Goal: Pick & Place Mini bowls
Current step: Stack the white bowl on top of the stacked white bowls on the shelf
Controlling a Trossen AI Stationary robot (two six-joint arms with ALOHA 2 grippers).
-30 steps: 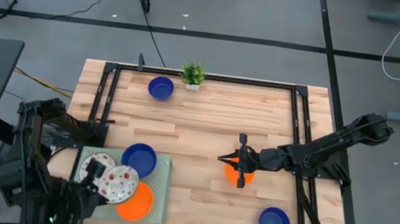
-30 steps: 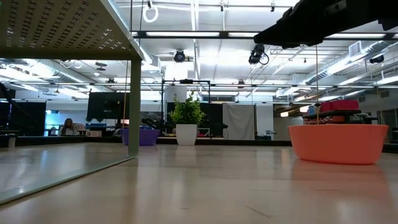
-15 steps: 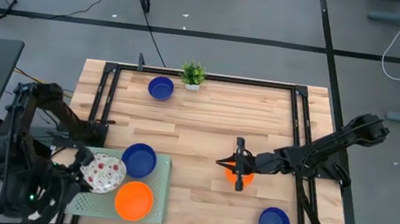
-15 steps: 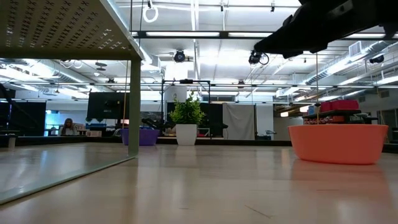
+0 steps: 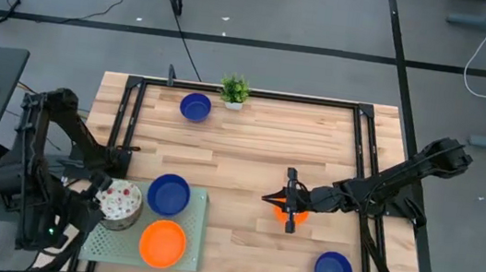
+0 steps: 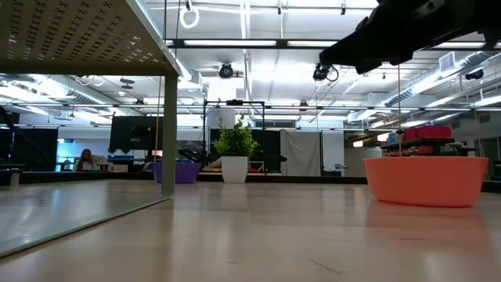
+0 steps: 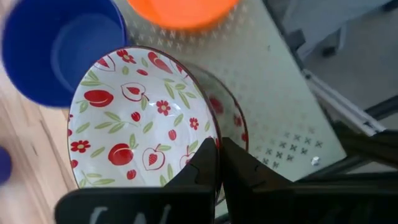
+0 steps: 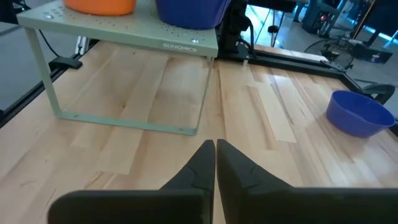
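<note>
My left gripper (image 7: 219, 163) is shut on a white mini bowl with a red fruit pattern (image 5: 120, 203), over the far left corner of the pale green tray (image 5: 118, 247). The rim of a second patterned bowl (image 7: 239, 124) shows right under it. A blue bowl (image 5: 168, 194) and an orange bowl (image 5: 162, 243) sit on the tray. My right gripper (image 5: 290, 204) is shut and hangs above an orange bowl (image 6: 423, 180) on the table, apart from it. Two more blue bowls (image 5: 195, 106) (image 5: 333, 271) stand on the wood. My left gripper pinches the patterned bowl's rim (image 7: 216, 142), one finger (image 7: 204, 167) over the inside and the other outside the wall. The fingers come from above, slanting down from the table's left side. The bowl sits near level, mouth up; whether it rests on the bowl beneath, I cannot tell.
A small potted plant (image 5: 234, 89) stands at the far edge beside the far blue bowl. The tray stands on thin legs (image 8: 46, 81) above the table. A black frame (image 5: 357, 113) borders the table. Bare wood lies across the middle (image 5: 240, 163).
My left gripper has carried the patterned bowl toward the table's left and far edges and downward. The bowl, tilted at first, has levelled out and now covers the second patterned bowl on the tray's far left corner.
</note>
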